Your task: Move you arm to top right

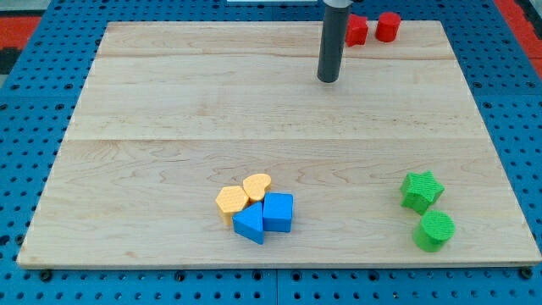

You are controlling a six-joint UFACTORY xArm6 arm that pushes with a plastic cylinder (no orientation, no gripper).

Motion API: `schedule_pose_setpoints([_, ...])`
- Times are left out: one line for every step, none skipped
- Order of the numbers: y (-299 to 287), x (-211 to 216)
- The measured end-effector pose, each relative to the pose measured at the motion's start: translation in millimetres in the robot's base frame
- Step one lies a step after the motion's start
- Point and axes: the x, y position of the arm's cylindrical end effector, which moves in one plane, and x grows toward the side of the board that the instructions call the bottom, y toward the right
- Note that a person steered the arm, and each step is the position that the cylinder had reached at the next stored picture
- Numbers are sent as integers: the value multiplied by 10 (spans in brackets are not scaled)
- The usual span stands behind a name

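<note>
My tip (328, 80) is the lower end of a dark rod that comes down from the view's top edge, right of centre. It rests on the wooden board (169, 110) in the upper part. Two red blocks lie just to its upper right near the board's top edge: one partly behind the rod (356, 31) and a red cylinder (388, 26). The tip touches no block.
A yellow hexagon (230, 201), a yellow heart-like block (257, 185), a blue triangle (249, 224) and a blue cube-like block (279, 212) cluster at the bottom centre. A green star (421, 190) and a green cylinder (434, 230) sit at the bottom right. Blue pegboard (34, 85) surrounds the board.
</note>
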Motion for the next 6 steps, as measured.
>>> schedule_pose_setpoints([0, 3])
schedule_pose_setpoints([-5, 2])
schedule_pose_setpoints([-9, 0])
schedule_pose_setpoints([57, 24])
schedule_pose_setpoints([311, 113])
schedule_pose_setpoints([814, 244])
